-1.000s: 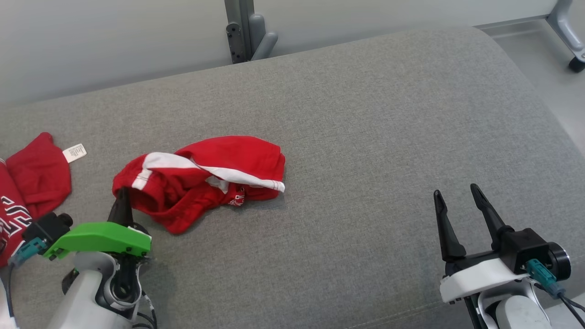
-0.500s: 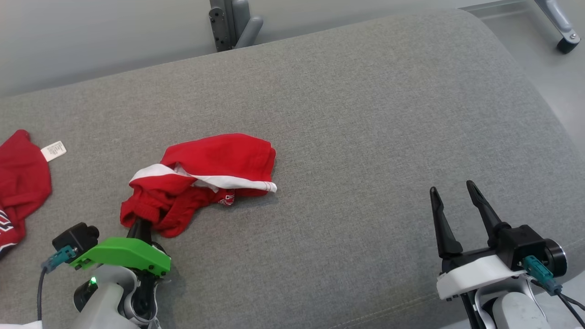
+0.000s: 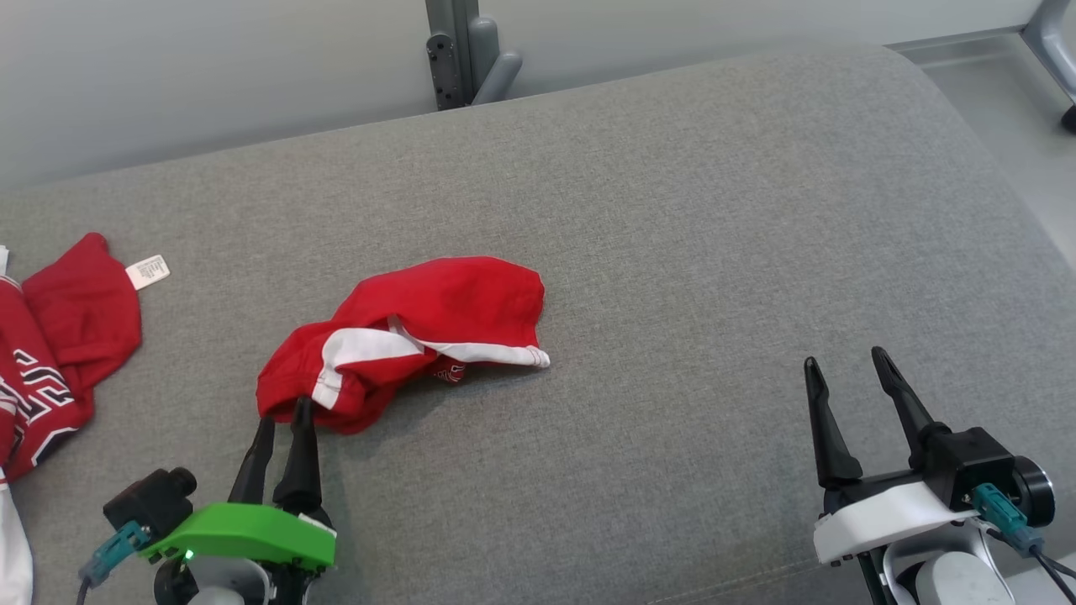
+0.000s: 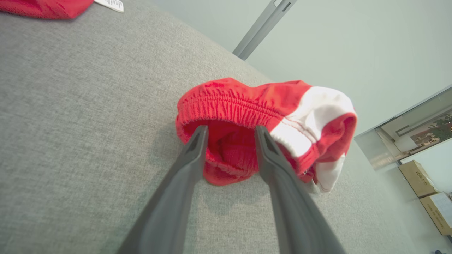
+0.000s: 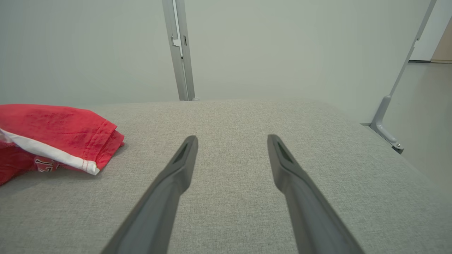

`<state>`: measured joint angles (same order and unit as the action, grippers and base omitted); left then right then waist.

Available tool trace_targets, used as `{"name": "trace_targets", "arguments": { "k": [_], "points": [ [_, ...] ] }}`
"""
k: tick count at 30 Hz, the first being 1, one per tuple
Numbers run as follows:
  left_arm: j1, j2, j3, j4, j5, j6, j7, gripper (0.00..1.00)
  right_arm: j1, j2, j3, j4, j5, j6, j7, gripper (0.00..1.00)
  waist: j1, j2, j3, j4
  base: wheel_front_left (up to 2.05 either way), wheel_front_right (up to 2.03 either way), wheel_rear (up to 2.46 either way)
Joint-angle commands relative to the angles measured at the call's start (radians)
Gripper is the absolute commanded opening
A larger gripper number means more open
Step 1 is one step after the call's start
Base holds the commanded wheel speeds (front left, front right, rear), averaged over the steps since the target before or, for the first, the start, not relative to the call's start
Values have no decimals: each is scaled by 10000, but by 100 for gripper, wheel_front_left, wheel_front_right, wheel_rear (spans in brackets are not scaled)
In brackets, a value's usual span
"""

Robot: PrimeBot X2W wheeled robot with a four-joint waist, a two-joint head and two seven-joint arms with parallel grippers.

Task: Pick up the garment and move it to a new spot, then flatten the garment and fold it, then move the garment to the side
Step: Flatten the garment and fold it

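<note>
Garment point(image 3: 420, 336), red with a white stripe, is lying bunched on the grey cushion point(image 3: 672, 210), left of centre. Its long axis is running from the near-left end, where the elastic waistband point(image 4: 233, 102) is gaping open, to the far-right hem. Left gripper point(image 3: 283, 413) is pointing straight at that waistband end, with its fingers parted and their tips at the cloth's edge, pinching nothing. Right gripper point(image 3: 844, 357) is hovering over bare cushion, well apart to the right, with its fingers spread wide. Left arm is sitting much the nearer; flattening is likely calling for the other arm to be reaching across to the hem end
</note>
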<state>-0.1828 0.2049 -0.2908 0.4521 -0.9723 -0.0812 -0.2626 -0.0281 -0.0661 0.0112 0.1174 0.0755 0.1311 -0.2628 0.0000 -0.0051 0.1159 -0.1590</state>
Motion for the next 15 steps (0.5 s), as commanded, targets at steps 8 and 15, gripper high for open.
{"name": "trace_targets", "arguments": {
  "k": [8, 15],
  "points": [
    [1926, -173, 829, -2213, 641, 645, -18, 100, 262, -120, -51, -103, -56, -7, -32, 100, 0, 51, -382, 396, 0, 0, 0],
    [3048, -802, 1812, -3881, 1811, 667, -19, 100, 460, -259, -213, -224, -67, -7, -32, 100, 0, 51, -658, 578, 0, 0, 0]
  ]
}}
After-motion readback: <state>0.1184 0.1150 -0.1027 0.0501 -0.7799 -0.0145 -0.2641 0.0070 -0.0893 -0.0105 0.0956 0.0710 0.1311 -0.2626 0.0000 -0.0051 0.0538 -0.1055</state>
